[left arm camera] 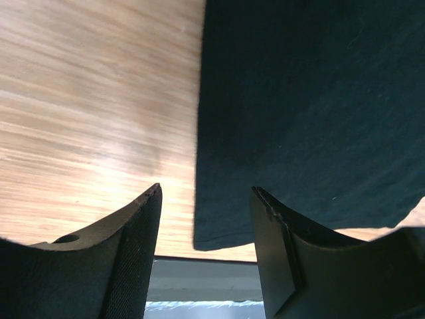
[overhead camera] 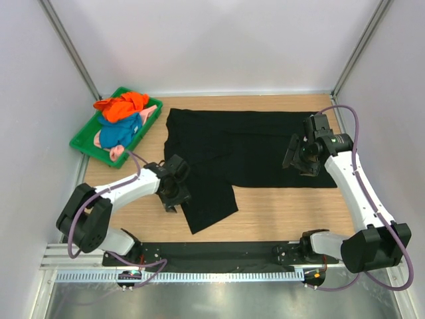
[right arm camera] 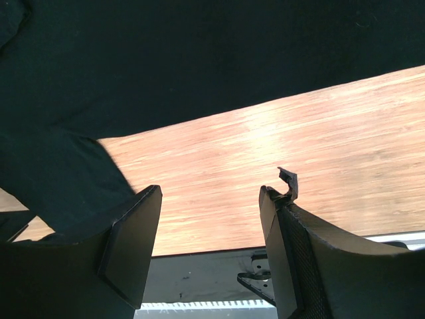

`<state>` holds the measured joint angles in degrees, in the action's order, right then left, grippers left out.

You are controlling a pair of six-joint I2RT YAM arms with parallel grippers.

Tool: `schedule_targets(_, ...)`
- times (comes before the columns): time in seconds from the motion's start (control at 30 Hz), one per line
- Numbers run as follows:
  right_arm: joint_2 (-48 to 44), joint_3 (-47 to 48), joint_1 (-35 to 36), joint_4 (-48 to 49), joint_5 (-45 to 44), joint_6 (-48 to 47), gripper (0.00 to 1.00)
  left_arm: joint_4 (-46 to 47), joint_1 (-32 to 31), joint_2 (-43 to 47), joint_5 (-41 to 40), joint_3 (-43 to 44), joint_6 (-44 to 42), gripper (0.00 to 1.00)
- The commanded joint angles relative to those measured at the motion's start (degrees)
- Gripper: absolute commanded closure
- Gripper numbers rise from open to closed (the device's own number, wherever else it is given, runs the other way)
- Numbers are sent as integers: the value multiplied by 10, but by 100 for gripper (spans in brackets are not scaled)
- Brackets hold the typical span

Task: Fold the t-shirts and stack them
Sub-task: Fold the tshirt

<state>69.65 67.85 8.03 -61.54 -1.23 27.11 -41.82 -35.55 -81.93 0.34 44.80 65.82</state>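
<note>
A large black t-shirt lies spread flat on the wooden table, with one sleeve or flap reaching toward the near edge. My left gripper hovers over that flap's left edge. In the left wrist view its jaws stand open, with the black cloth's corner below and between them, ungripped. My right gripper hangs over the shirt's right side. It is open above bare wood, just beside the black cloth. Orange, blue and pink t-shirts lie bunched in the tray.
The green plastic tray sits at the back left, against the left wall. White walls with metal posts close in the table on three sides. A black strip and toothed rail run along the near edge between the arm bases.
</note>
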Motion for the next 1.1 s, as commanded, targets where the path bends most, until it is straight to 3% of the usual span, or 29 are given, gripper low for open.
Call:
schedule_targets(0.0, -14, -1, 0, 2, 5, -5, 32, -12, -11, -16, -30, 32, 30, 44)
schedule_targets(0.43, 8, 12, -1, -14, -24, -14, 32, -10, -34, -87, -47, 34, 54, 66)
schedule_targets(0.53, 14, 4, -1, -10, -25, -11, 32, 4, -34, -99, -50, 25, 51, 84)
schedule_targets(0.73, 30, -3, -28, 2, -26, -15, 32, -3, -34, -104, -78, 40, 15, 100)
schedule_targets(1.07, 102, -19, -157, 31, -46, -36, 32, -10, -34, -1, -112, 69, -67, 100)
